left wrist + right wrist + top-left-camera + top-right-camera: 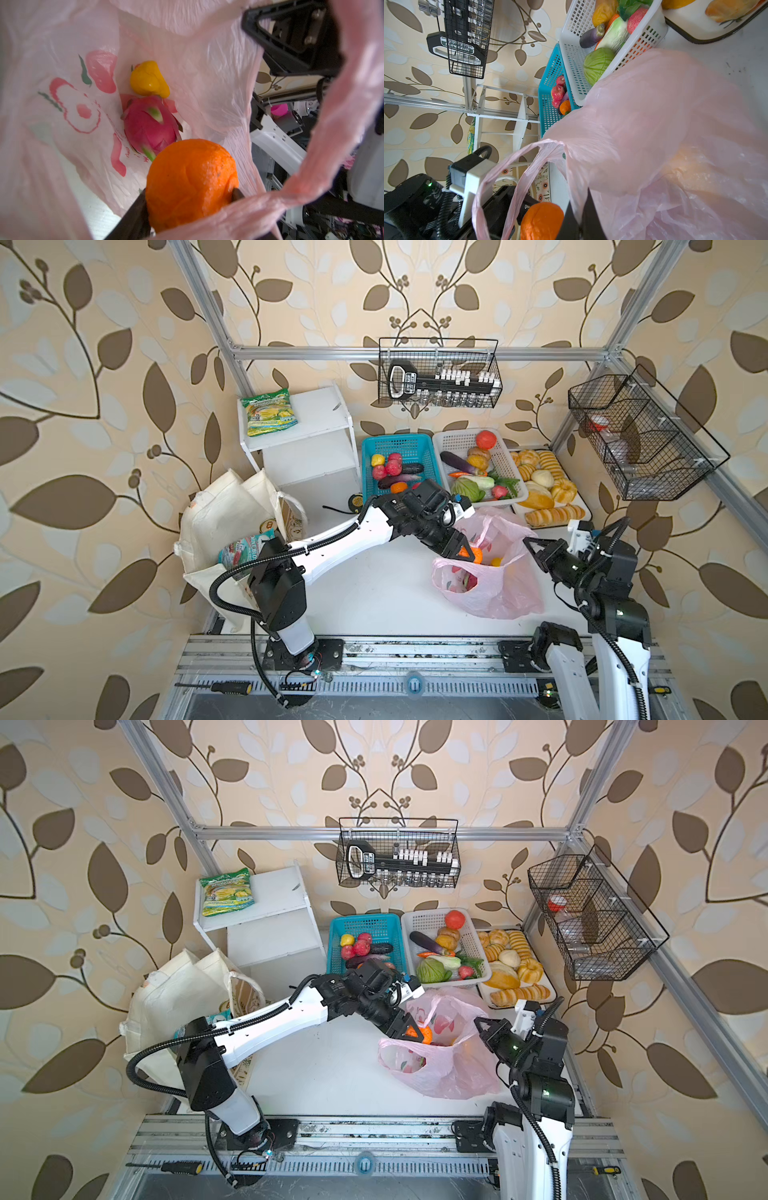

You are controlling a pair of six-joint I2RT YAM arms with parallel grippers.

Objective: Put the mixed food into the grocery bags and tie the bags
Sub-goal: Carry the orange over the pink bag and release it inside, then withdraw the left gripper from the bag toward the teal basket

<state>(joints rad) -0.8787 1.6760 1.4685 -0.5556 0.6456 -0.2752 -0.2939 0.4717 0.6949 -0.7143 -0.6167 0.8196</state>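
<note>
While the pink plastic bag (503, 597) is lying on the worktop (374, 585), mouth gaping upward, the orange (191, 187) is being held at that mouth by the half-spread left hand (469, 552). Inside, the magenta dragon fruit (149, 126) is lying with its long axis toward the yellow fruit (148, 80) it is touching. The rim is being pinched by the closed right hand (528, 542).

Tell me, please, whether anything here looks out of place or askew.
The cream canvas tote slumps sideways on the left, a teal-red snack packet showing at its mouth. A screwdriver lies on the front rail.
</note>
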